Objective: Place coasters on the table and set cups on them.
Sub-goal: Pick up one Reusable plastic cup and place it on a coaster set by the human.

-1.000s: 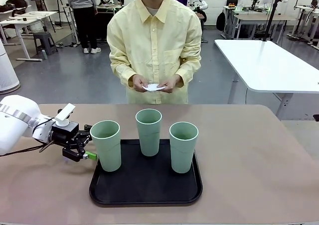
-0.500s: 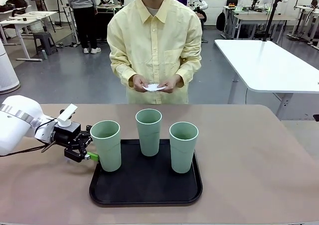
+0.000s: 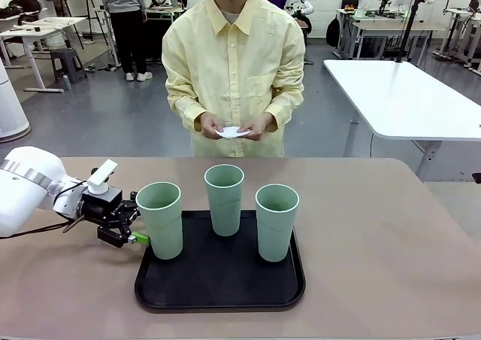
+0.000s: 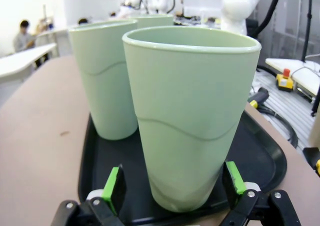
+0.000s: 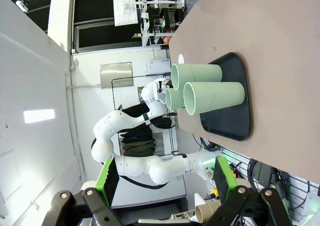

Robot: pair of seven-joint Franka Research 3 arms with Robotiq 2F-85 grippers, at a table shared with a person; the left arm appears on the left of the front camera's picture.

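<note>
The tan-pink table [image 3: 376,265] is stretching across the front view, and a person [image 3: 233,62] in a pale yellow shirt is standing at its far edge. The white left arm [image 3: 30,189] is reaching in low over the table from the left side. A black tray [image 3: 218,301] is lying on the table near the robot's edge, and it is carrying all three pale green cups, each standing upright. The left cup [image 3: 159,220] is sitting at the tray's left rim, the middle cup [image 3: 224,199] is standing farther back, and the right cup [image 3: 276,221] is standing toward the tray's right side.

The left claw [image 4: 174,182] is hanging level with the lower part of the left cup, its jaws standing wide apart with one green pad [image 4: 114,186] on each side of the cup, not clamped on it. The right claw [image 5: 165,178] is hanging high and well away from the tray, its jaws also apart, with nothing between them.

The person's hands [image 3: 259,125] are holding the white coasters [image 3: 231,132] together at waist height, beyond the far edge of the table.
</note>
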